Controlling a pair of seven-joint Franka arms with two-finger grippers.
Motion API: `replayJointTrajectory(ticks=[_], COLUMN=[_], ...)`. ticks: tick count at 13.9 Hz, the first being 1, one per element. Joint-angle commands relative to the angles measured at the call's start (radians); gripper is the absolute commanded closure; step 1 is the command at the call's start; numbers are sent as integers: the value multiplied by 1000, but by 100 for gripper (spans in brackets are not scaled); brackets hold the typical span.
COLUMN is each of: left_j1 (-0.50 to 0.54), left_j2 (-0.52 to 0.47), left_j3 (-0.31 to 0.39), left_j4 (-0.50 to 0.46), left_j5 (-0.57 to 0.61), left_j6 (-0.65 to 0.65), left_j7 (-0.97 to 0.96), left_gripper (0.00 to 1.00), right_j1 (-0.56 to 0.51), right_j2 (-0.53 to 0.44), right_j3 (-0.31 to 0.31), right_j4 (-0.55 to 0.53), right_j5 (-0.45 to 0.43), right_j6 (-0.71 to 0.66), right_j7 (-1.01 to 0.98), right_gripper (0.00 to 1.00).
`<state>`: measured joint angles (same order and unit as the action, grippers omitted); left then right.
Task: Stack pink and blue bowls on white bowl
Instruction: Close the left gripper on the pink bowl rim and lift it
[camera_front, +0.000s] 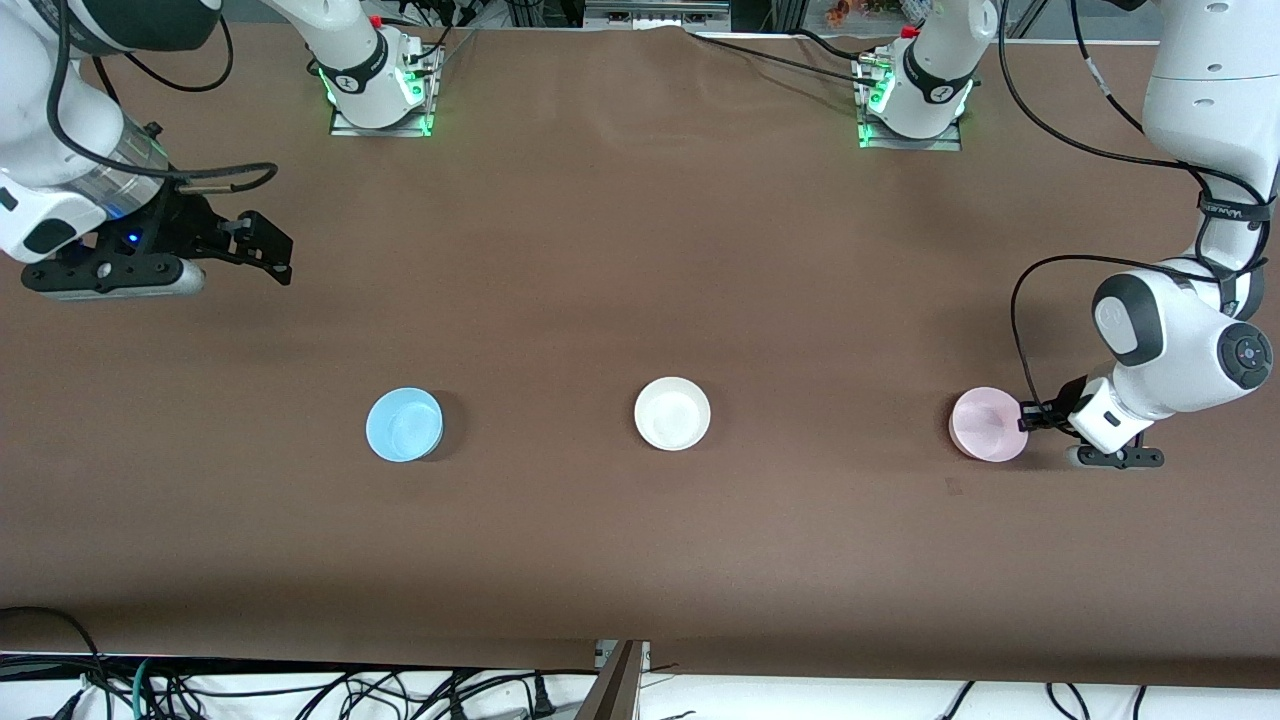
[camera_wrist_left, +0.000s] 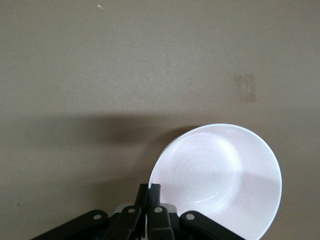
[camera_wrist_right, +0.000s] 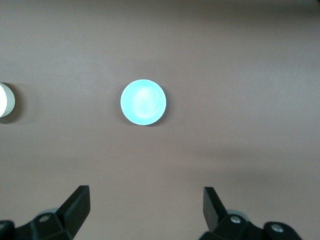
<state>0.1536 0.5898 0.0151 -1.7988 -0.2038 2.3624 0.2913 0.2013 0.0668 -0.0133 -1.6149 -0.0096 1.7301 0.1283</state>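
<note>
The pale pink bowl (camera_front: 988, 424) sits on the brown table toward the left arm's end. My left gripper (camera_front: 1030, 415) is low beside it, its fingers pressed together on the bowl's rim. In the left wrist view the bowl (camera_wrist_left: 220, 175) looks almost white, with my left gripper (camera_wrist_left: 150, 187) shut at its edge. The white bowl (camera_front: 672, 413) stands mid-table, and the sky-blue bowl (camera_front: 404, 424) stands toward the right arm's end. My right gripper (camera_front: 272, 255) is open and empty, up in the air over bare table at the right arm's end. Its wrist view shows my right gripper (camera_wrist_right: 146, 192), the blue bowl (camera_wrist_right: 143, 102) and the white bowl's edge (camera_wrist_right: 5, 101).
The three bowls stand in one row, well apart. The arm bases (camera_front: 380, 90) (camera_front: 910, 100) stand at the table's far edge. Cables (camera_front: 300, 690) hang below the edge nearest the front camera. A small mark (camera_wrist_left: 245, 88) is on the table near the pink bowl.
</note>
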Motion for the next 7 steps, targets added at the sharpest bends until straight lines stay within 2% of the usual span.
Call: replayJointTrajectory(ticks=[1,4,6,7], left_j1=[-43,-57,-77,-106], left_j2=[-15,-38,-36,-30], left_j3=[-9,-139,-232,-265], left_j4=[56,88,90,90], left_j5=[-71,-101,-91,-88], left_j6=[-69,-101,-91,-62], left_j7=[-29,-195,-369,-421], left_gripper=[100,100,100,100], right_j1=[4,1,10,4], right_j2=[45,51,153,165], right_j3=[3,4,4,3], right_j4=[0,0,7,0], right_j5=[-3,13,11,13], right_j6=[13,-20,-23,-11], right_j7=[-12,-7,-7,-10], right_gripper=[0,0,0,0])
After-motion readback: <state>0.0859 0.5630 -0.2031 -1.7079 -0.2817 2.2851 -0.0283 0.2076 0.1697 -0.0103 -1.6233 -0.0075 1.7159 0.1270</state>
